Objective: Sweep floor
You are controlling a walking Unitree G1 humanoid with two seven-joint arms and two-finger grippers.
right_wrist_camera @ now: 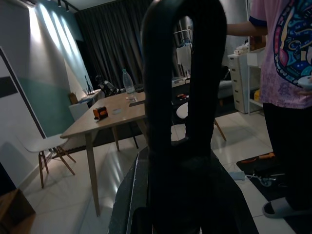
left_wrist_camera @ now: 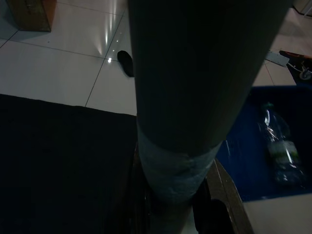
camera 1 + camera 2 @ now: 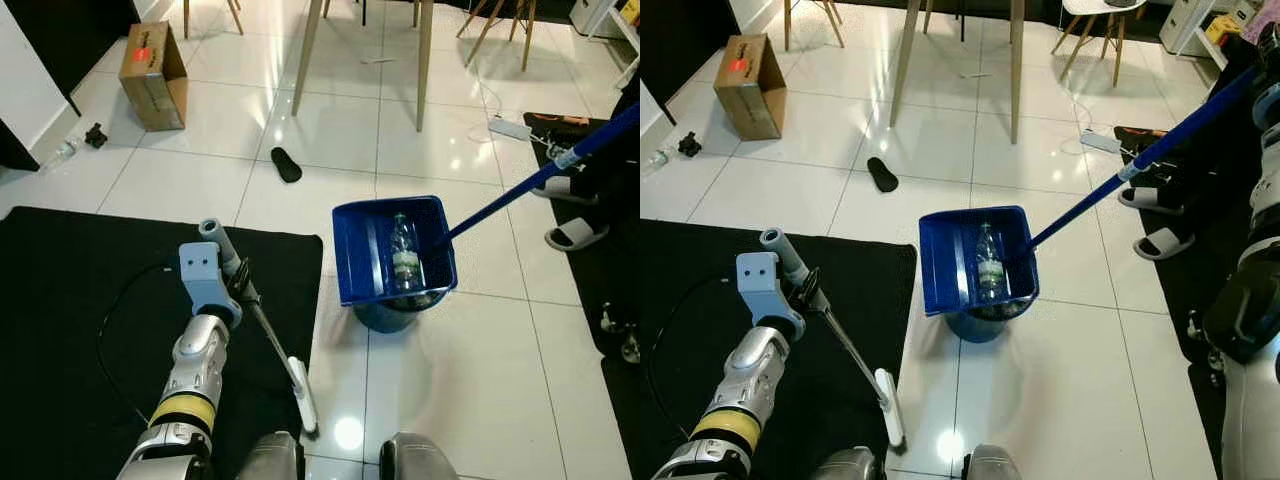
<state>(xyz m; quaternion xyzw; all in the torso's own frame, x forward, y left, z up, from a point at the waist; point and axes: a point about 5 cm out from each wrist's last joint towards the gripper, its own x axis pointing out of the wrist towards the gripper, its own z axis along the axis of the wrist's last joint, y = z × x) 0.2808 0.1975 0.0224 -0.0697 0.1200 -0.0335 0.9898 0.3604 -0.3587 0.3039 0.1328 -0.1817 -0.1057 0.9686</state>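
One blue dustpan (image 3: 392, 250) is held above the white tiled floor (image 3: 470, 370) just beside the edge of a black mat (image 3: 70, 290), over a dark round trash bin that is mostly hidden beneath it. A clear plastic bottle (image 3: 404, 252) lies inside the pan. The pan's long blue handle (image 3: 545, 172) rises toward the robot's right and is cut off at the frame edge; the right eye view shows it running up toward the robot's right arm (image 3: 1262, 250), where the grasp itself lies out of frame. In the right wrist view the right gripper (image 1: 183, 73) is a dark silhouette with its two fingers closed on the dustpan's handle, which ends in a dark loop. The left gripper (image 3: 240, 285) is over the mat, clenched on a thin grey broom handle (image 3: 268, 335) that slopes down to a white end piece (image 3: 303, 392) resting at the mat's edge; any bristles are not discernible. In the left wrist view this handle blocks most of the frame, dark and blurred.

Further out, a black slipper (image 3: 286, 165) lies on the tiles before the wooden table legs (image 3: 306, 55). A cardboard box (image 3: 155, 75) stands to the left, with a small dark object (image 3: 95, 135) near it, too small to identify. A person's feet in sandals (image 3: 575, 232) stand on a second dark mat at the right, near a white power strip (image 3: 510, 128); the right wrist view shows the person's patterned pink shirt (image 1: 287, 48).
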